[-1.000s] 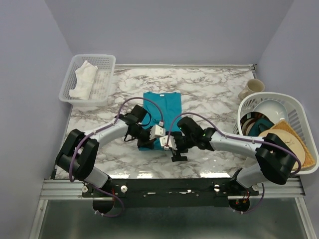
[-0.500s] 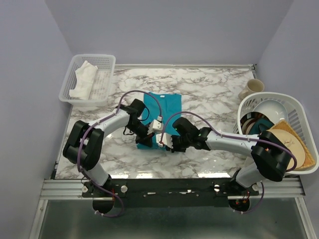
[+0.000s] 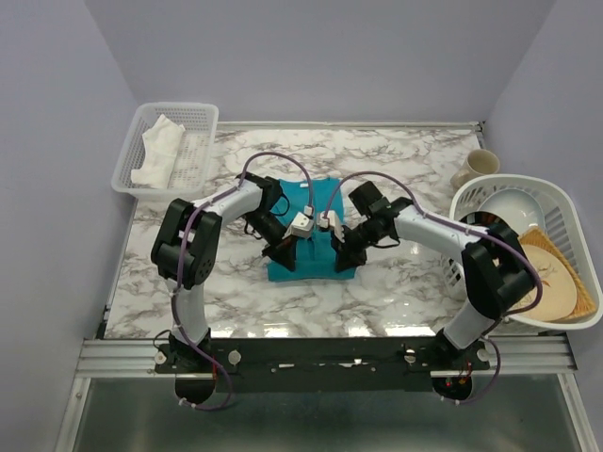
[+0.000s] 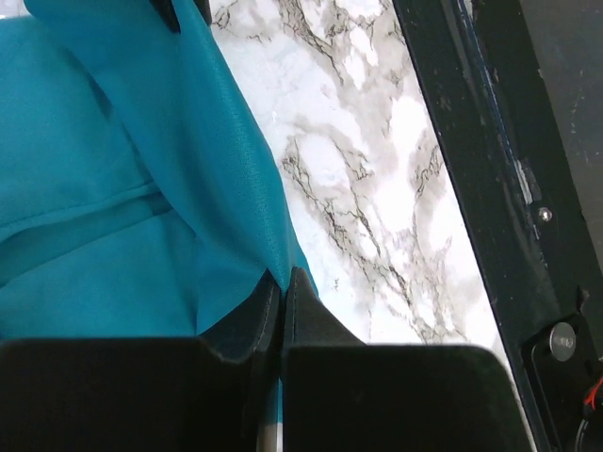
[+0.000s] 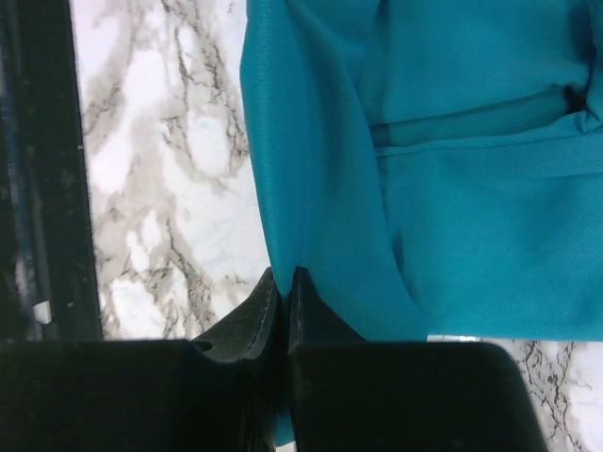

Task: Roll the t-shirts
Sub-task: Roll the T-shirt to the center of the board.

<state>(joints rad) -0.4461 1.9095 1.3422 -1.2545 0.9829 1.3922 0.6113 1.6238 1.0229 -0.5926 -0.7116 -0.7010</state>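
The t-shirt [image 3: 316,266] could be dropped mid-roll if the thin fabric is pulled from either pinch, or rolled crooked if the arms are driven unevenly. Its near edge is clamped by the left gripper [image 4: 283,287] and the right gripper [image 5: 281,282] (each with jaws almost closed on cloth). It is seen teal and creased, laid on the middle of the table [image 3: 405,169].

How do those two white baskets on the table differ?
The left basket is smaller, rectangular, and holds a white cloth. The right basket is bigger, rounded, and holds dishes. Both are white slotted plastic.
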